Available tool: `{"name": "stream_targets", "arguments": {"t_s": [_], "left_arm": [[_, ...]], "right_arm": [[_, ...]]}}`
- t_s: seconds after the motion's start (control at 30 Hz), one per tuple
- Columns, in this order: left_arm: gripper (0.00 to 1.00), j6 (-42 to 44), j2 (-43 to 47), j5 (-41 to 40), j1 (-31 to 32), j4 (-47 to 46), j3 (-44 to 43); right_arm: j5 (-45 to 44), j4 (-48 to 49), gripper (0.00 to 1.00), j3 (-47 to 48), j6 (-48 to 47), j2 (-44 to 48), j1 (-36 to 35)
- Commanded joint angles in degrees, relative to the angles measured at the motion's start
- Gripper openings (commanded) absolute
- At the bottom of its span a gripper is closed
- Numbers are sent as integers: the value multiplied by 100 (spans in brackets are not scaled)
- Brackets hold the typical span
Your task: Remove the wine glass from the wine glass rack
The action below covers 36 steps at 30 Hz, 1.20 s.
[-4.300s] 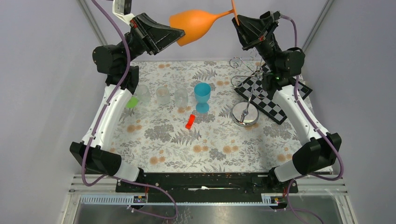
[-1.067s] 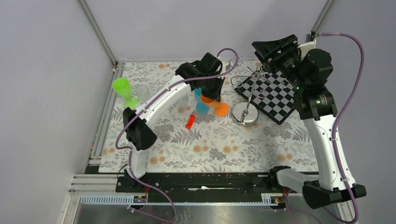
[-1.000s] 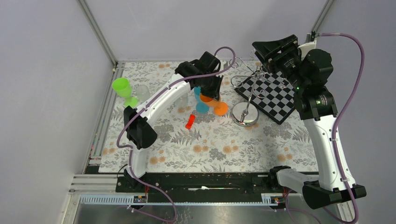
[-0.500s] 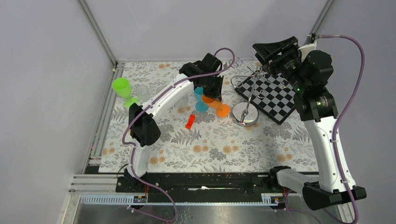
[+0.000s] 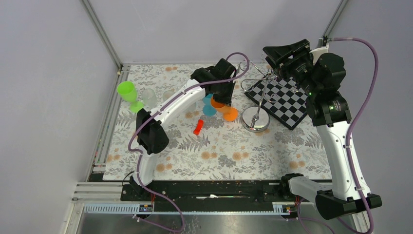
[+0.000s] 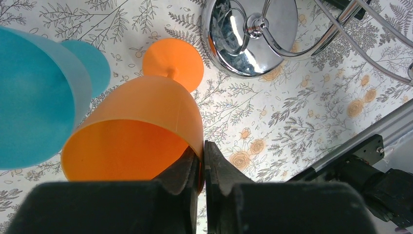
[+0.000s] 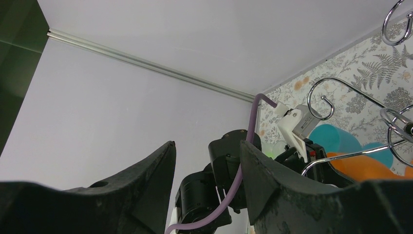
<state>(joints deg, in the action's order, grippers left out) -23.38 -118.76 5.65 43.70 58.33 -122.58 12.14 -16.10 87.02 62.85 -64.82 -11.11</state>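
Plain pale grey walls on 3 sides, matte. Two slim aluminium posts: one slants up from the back-left corner, the other at back-right. Tablecloth is white w/ grey ferns & small orange flowers and reaches the back wall. A silver frame rail runs along its left side. At the near edge a black bar runs across, then a silver slotted rail. Below that is a brushed-metal sheet, prob. a lower shelf, hard to tell. Light even & soft, shadows faint. In right wrist view a metal seam strip runs diagonally btwn grey panels, w/ a dark panel at far left.
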Motion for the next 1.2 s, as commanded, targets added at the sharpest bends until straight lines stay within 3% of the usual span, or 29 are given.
{"name": "stream_targets", "arguments": {"t_s": [0.0, 0.7, 1.17], "left_arm": [[9, 130, 180, -263, 57, -173, -213], [23, 114, 67, -331, 148, -108, -76], [42, -44, 476, -12, 139, -211, -240]], "right_arm": [[120, 119, 58, -6, 34, 92, 39], [148, 122, 58, -41, 37, 131, 46], [192, 113, 58, -48, 35, 212, 73]]}}
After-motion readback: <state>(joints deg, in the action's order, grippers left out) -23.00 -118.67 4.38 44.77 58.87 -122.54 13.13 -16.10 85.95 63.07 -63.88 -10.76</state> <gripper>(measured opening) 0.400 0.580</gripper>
